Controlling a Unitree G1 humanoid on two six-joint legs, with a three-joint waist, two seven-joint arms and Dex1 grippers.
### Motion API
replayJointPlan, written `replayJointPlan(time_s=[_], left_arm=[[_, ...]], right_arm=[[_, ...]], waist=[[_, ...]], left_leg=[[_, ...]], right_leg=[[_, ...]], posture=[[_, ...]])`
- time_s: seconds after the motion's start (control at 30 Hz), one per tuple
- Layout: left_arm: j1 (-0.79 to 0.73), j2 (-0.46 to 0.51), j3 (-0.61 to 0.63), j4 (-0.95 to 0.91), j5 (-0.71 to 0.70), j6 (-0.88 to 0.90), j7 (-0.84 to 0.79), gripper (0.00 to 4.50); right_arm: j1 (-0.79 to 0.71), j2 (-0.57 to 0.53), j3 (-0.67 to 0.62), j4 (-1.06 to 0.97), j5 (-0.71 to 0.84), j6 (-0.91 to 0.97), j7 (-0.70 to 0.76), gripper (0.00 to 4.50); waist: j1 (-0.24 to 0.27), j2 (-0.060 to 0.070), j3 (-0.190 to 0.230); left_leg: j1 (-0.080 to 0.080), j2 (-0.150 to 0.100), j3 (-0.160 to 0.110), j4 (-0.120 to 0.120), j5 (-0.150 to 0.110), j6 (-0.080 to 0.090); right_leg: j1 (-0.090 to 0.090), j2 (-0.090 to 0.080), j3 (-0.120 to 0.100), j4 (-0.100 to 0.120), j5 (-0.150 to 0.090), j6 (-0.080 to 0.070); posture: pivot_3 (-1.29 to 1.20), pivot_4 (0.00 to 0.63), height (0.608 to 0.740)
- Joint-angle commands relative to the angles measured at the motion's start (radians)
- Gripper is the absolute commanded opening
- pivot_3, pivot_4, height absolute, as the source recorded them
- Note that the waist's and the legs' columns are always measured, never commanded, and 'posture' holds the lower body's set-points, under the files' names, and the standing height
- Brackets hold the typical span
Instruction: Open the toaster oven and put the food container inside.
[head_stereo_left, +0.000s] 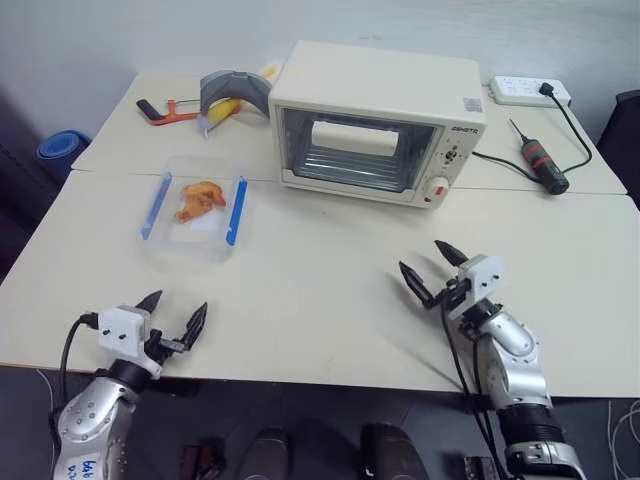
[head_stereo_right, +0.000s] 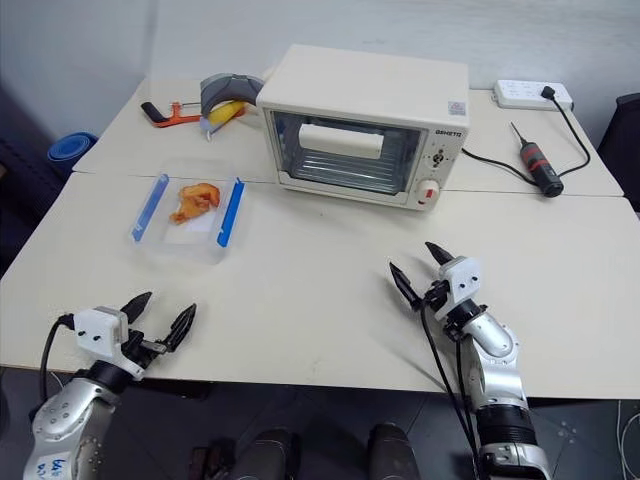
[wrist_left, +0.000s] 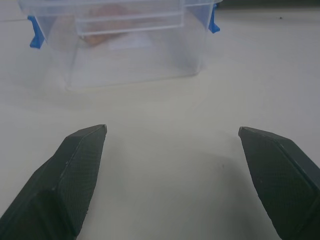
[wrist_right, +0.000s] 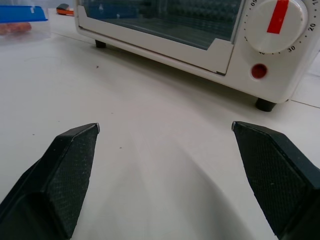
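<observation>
We hold both sets of fingers spread wide and empty above the desk (head_stereo_left: 330, 300): the left gripper (head_stereo_left: 172, 313) faces the food container (head_stereo_left: 193, 207) lying ahead of it, the right gripper (head_stereo_left: 432, 267) faces the toaster oven (head_stereo_left: 375, 122), whose glass door looks shut. Our worry: the oven is light, so a pull on its door may drag it forward, and the smooth container could slip or tip if clamped off-centre.

A makeshift lab or workshop: plain cream tables (head_stereo_left: 330, 300) pushed together against a bare wall, a toaster oven (head_stereo_left: 375, 120) at twelve o'clock, a screwdriver (head_stereo_left: 538, 160) and power strip (head_stereo_left: 528, 91) at two o'clock.
</observation>
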Motion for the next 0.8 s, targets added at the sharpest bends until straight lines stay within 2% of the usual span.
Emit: replayJointPlan(time_s=[0.03,0.17,0.3,0.37,0.5,0.63,0.8], left_arm=[[0.019,0.027,-0.007,-0.053,0.005,-0.007,-0.021,4.5],[-0.071,0.057,0.066,-0.105,-0.215,0.062,-0.079,4.5],[-0.169,0.179,0.095,-0.133,-0.425,0.187,-0.211,4.5],[-0.254,0.233,0.1,-0.1,-0.463,0.217,-0.241,4.5],[-0.361,0.296,0.087,-0.038,-0.488,0.243,-0.318,4.5],[-0.407,0.303,0.08,0.006,-0.479,0.244,-0.348,4.5],[-0.411,0.279,0.073,0.024,-0.461,0.229,-0.347,4.5]], right_arm=[[-0.012,-0.005,0.028,-0.012,0.001,-0.033,0.046,4.44],[-0.083,-0.043,0.035,-0.083,0.095,0.065,0.146,4.44],[-0.224,-0.088,0.051,-0.122,0.167,0.264,0.216,4.44],[-0.315,-0.106,0.075,-0.079,0.142,0.296,0.251,4.44],[-0.5,-0.093,0.066,0.087,0.104,0.308,0.215,4.44],[-0.585,-0.074,0.084,0.177,0.058,0.284,0.203,4.44],[-0.629,-0.011,0.087,0.165,0.061,0.27,0.21,4.44]], waist=[[0.0,0.0,0.0],[0.0,0.001,0.0],[-0.001,0.002,0.001],[-0.002,0.002,0.001],[-0.009,0.002,0.001],[-0.024,0.002,0.001],[-0.044,0.003,0.001]], left_leg=[[0.0,0.0,0.0,0.0,0.0,0.0],[0.0,0.001,0.0,0.0,0.0,0.0],[-0.001,0.001,-0.001,0.002,0.0,0.0],[-0.001,0.001,-0.001,0.001,0.0,0.0],[-0.001,0.0,-0.001,0.001,0.0,0.0],[-0.001,0.0,-0.002,-0.002,0.0,0.0],[-0.002,0.0,-0.002,-0.003,0.001,-0.001]], right_leg=[[0.0,0.0,0.0,0.0,0.0,0.0],[0.0,0.001,0.0,0.001,0.0,0.0],[0.0,0.0,0.0,0.001,0.0,-0.001],[0.0,0.0,0.0,0.001,0.0,-0.001],[0.0,0.001,0.0,0.001,0.0,-0.001],[-0.001,0.001,-0.002,0.0,0.0,-0.001],[-0.002,0.001,-0.002,0.0,0.0,-0.001]], posture=[[0.0,0.15,0.74],[0.0,0.15,0.74],[0.0,0.15,0.74],[0.0,0.15,0.74],[0.0,0.15,0.74],[0.0,0.15,0.74],[0.0,0.15,0.74]])
